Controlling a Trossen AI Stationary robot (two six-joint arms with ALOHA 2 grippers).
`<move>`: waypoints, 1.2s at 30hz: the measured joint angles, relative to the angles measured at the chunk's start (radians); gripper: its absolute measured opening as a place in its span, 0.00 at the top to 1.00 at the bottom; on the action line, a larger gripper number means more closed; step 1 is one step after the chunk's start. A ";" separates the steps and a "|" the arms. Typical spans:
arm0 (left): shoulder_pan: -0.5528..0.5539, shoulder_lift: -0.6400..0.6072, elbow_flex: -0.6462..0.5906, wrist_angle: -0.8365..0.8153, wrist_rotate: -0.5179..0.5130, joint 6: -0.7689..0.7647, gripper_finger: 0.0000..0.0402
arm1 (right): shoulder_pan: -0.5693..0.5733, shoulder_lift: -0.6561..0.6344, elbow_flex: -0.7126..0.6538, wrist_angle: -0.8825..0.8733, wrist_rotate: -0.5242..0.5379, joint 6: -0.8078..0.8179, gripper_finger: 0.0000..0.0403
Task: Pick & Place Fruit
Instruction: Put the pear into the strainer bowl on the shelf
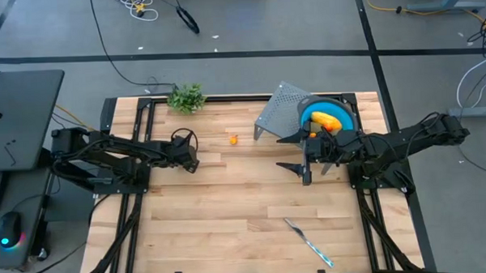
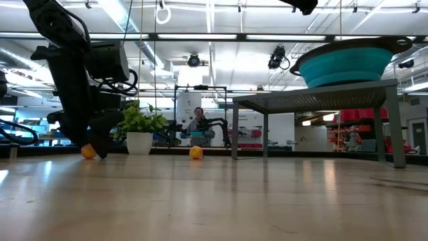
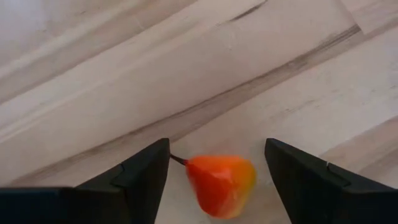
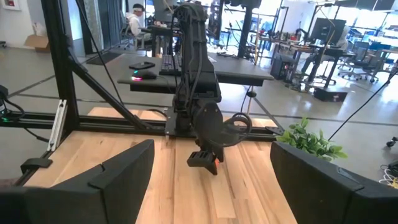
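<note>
L gripper [image 3: 214,180] (jaws apart, straddling orange-red fruit [image 3: 222,185], not yet touching) at table's [image 1: 230,226] 9 o'clock: centre before closing; R gripper [image 1: 302,160] open, idle.

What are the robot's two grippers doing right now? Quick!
Left gripper: open, fingers on either side of a small orange-red fruit on the table, not gripping it.
Right gripper: open, holding nothing.

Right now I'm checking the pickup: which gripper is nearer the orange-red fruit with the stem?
Left. The left gripper straddles the orange-red fruit on the table, fingers on either side. The right gripper waits across the table beside the blue bowl.
</note>
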 joint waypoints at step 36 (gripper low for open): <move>0.000 0.000 0.000 0.071 0.082 0.116 0.67 | 0.000 0.000 0.000 0.000 0.000 0.000 0.18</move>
